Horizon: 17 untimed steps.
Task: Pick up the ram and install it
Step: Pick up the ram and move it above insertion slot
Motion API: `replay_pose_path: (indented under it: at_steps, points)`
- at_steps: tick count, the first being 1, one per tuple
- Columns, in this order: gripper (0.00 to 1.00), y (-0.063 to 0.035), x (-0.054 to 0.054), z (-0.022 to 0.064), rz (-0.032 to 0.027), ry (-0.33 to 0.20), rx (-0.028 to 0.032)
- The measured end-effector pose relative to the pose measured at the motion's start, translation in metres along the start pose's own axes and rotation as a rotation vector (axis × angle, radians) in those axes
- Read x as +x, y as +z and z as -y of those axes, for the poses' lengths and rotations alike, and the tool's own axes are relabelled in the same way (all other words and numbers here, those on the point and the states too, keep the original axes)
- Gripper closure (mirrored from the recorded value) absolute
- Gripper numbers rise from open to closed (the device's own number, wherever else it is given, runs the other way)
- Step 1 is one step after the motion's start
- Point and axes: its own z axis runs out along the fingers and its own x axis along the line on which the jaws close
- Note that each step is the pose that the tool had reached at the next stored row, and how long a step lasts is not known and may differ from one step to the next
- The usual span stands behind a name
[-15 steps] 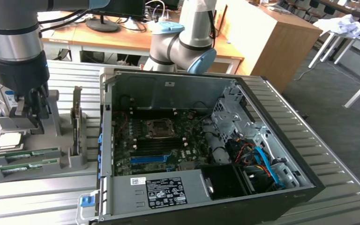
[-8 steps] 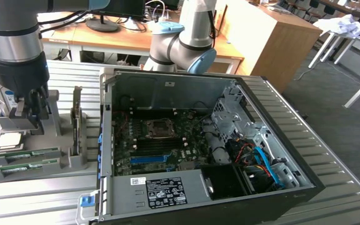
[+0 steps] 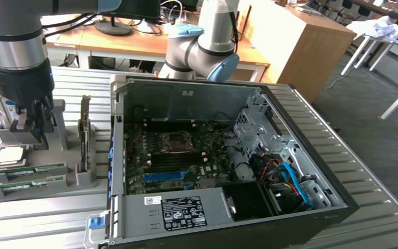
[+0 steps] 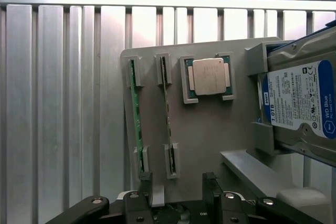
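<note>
Arm at the exterior view's left, claw (image 3: 33, 127) hanging over the grey holder tray (image 3: 74, 179) on the slatted metal bench (image 3: 47, 218). Wrist view: claw (image 4: 178, 187) spread, both fingers (image 4: 147, 187) apart, nothing pinched. Ram (image 4: 167, 114) sits on edge in its tray (image 4: 210, 140) slot, not lifted, apart from the claw. Second ram stick (image 4: 137, 124) in the next slot, parallel. Silver processor chip (image 4: 210, 76) in its pocket just beside the ram. Blue-labelled hard drive (image 4: 299, 103) in the tray's far bay.

Exterior view: ram (image 3: 33, 169) at lower left of frame, second ram stick (image 3: 26, 185) just below it, processor chip (image 3: 9, 155) beside. Open PC case (image 3: 310, 207) fills centre, motherboard (image 3: 178, 155) exposed, well apart from the ram.
</note>
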Motion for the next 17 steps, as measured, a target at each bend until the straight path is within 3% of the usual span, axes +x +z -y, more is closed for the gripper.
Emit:
replay_pose_path:
  at_steps: [17]
  points:
    - [0.5,0.004,0.0002,-0.0012,-0.0001,0.0,-0.0001]
